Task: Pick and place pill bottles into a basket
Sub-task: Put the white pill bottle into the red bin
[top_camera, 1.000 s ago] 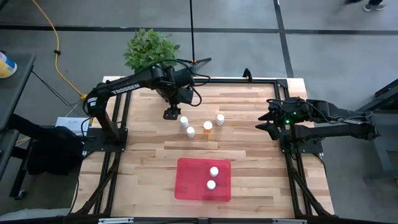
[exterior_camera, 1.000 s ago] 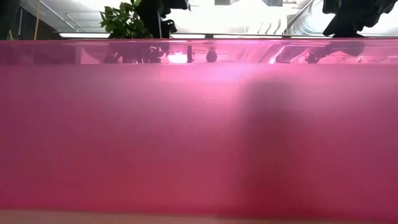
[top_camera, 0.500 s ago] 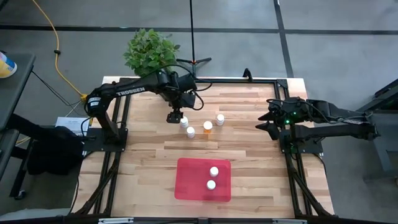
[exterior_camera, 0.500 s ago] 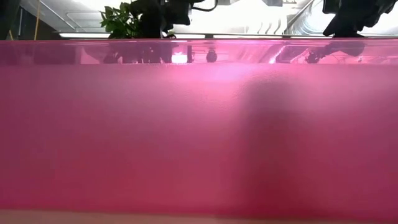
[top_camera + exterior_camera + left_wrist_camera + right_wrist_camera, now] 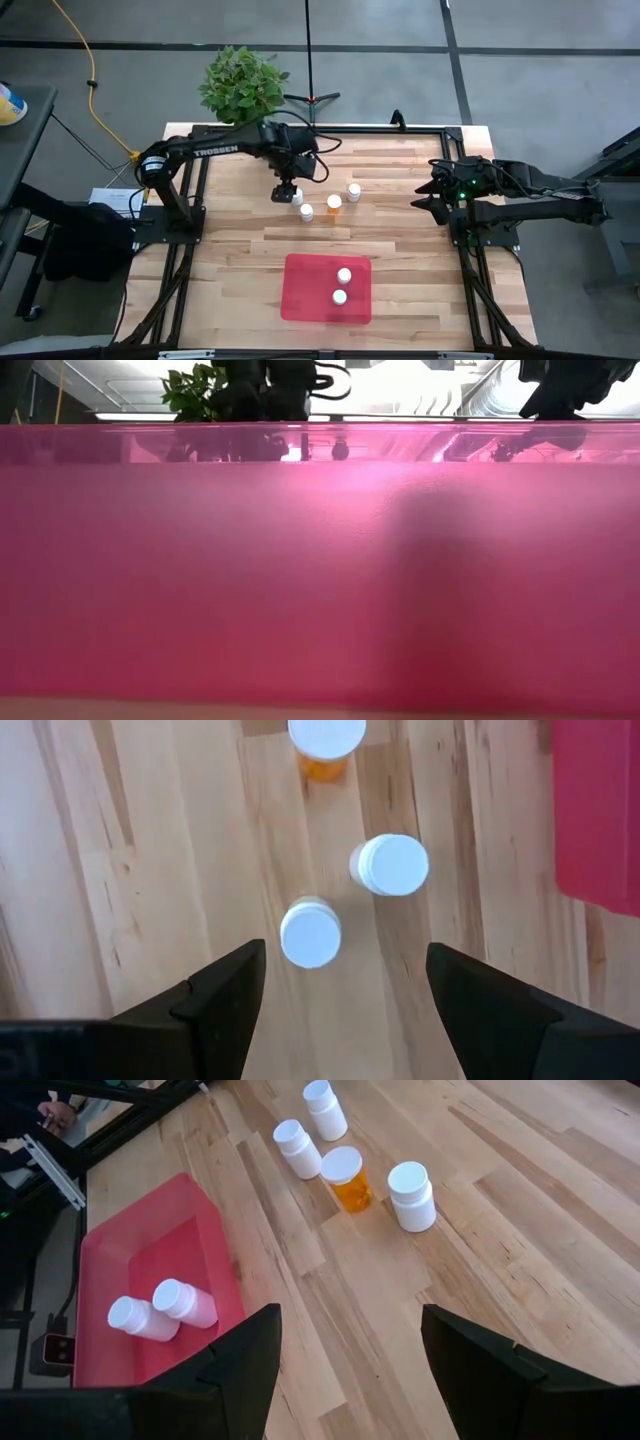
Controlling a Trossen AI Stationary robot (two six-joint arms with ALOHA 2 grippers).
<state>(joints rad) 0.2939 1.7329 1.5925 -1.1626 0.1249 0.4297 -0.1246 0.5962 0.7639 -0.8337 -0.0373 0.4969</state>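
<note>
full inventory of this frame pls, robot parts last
Pill bottles on the table: four, white caps; three white bodies, one amber-orange; clustered at table centre, behind the basket.
Pill bottles in the basket: two, white; both inside the red tray.
Basket: one, bright red, shallow; front centre of the table.
Table: one, light wood, black frame.
Plant: one, green; beyond the table's back left edge.
Yellow cable: one; on the floor at left.
Left gripper: open, above the leftmost white bottle, holding nothing.
Right gripper: open, at the table's right edge, empty.
</note>
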